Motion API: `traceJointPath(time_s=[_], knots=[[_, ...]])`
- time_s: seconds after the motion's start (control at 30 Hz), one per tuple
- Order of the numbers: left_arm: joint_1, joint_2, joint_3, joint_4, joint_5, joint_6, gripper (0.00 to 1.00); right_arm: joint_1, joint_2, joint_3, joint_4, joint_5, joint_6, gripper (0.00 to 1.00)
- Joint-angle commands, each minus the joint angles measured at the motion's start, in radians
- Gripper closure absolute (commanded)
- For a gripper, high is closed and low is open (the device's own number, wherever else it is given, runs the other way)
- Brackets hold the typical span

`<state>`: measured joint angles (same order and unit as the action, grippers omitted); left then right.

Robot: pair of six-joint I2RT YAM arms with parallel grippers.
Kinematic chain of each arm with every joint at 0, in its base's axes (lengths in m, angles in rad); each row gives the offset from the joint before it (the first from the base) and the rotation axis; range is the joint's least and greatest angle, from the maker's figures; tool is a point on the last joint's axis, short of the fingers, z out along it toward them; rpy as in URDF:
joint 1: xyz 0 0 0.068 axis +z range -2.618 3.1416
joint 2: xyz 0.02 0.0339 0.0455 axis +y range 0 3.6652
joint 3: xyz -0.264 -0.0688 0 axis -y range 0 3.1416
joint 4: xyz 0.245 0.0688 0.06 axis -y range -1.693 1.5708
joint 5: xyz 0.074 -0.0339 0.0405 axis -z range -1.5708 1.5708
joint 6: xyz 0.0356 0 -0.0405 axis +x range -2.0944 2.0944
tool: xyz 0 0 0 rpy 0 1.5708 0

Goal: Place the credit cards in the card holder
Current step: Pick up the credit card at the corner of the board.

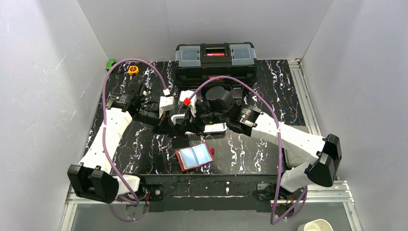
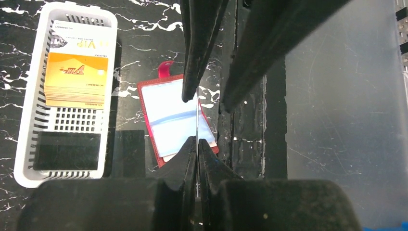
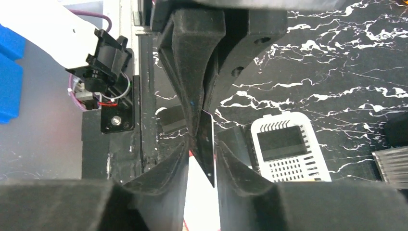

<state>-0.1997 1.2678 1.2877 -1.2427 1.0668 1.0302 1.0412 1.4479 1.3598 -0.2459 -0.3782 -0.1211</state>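
Black marbled table (image 1: 288,96), white walls. Left hand (image 2: 197,144) clenched on one credit card (image 2: 197,125), edge-on; right hand (image 3: 204,144) parted around it, no grip. Open card holder (image 1: 194,158) lies flat directly below left hand.

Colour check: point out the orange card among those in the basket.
The orange card lies midway along the basket, between the pale VIP card and the black card.

The black marbled table (image 1: 269,144) carries a toolbox (image 1: 215,60) at 12 o'clock, a yellow tape measure (image 1: 133,70) at 11, the open card holder (image 1: 194,157) at 6, and a white basket (image 2: 29,120) mid-table.
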Motion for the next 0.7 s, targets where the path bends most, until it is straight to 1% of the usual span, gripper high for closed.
traceJointPath(time_s=[0.0, 0.03, 0.07, 0.13, 0.2, 0.23, 0.3, 0.33, 0.4, 0.47, 0.53, 0.67], knots=[[-0.003, -0.069, -0.059, 0.127, 0.043, -0.139, 1.00, 0.000, -0.035, 0.023, 0.077, 0.019, 0.029, 0.49], [-0.003, -0.089, -0.080, 0.173, 0.040, -0.195, 1.00, -0.012, -0.051, 0.000, 0.104, 0.026, 0.047, 0.37], [-0.003, -0.111, -0.105, 0.225, 0.033, -0.252, 1.00, -0.028, -0.072, -0.022, 0.139, 0.028, 0.067, 0.29], [-0.001, -0.158, -0.153, 0.321, 0.026, -0.373, 1.00, -0.075, -0.128, -0.086, 0.186, 0.004, 0.123, 0.19], [-0.001, -0.197, -0.172, 0.409, 0.041, -0.465, 1.00, -0.138, -0.164, -0.128, 0.204, -0.075, 0.206, 0.06], [-0.001, -0.210, -0.175, 0.441, 0.057, -0.512, 1.00, -0.173, -0.179, -0.154, 0.213, -0.121, 0.249, 0.03], [-0.001, -0.219, -0.171, 0.483, 0.098, -0.588, 1.00, -0.236, -0.214, -0.229, 0.275, -0.191, 0.337, 0.02], [-0.001, -0.219, -0.166, 0.496, 0.116, -0.619, 1.00, -0.262, -0.234, -0.280, 0.337, -0.231, 0.383, 0.02], [-0.001, -0.216, -0.171, 0.544, 0.142, -0.691, 1.00, -0.290, -0.266, -0.374, 0.481, -0.291, 0.474, 0.05], [-0.001, -0.216, -0.188, 0.605, 0.159, -0.763, 1.00, -0.291, -0.264, -0.406, 0.553, -0.329, 0.530, 0.11], [-0.001, -0.224, -0.204, 0.651, 0.185, -0.799, 1.00, -0.291, -0.236, -0.410, 0.613, -0.372, 0.583, 0.17], [-0.001, -0.254, -0.236, 0.760, 0.200, -0.896, 1.00, -0.291, -0.203, -0.458, 0.816, -0.373, 0.696, 0.18]])
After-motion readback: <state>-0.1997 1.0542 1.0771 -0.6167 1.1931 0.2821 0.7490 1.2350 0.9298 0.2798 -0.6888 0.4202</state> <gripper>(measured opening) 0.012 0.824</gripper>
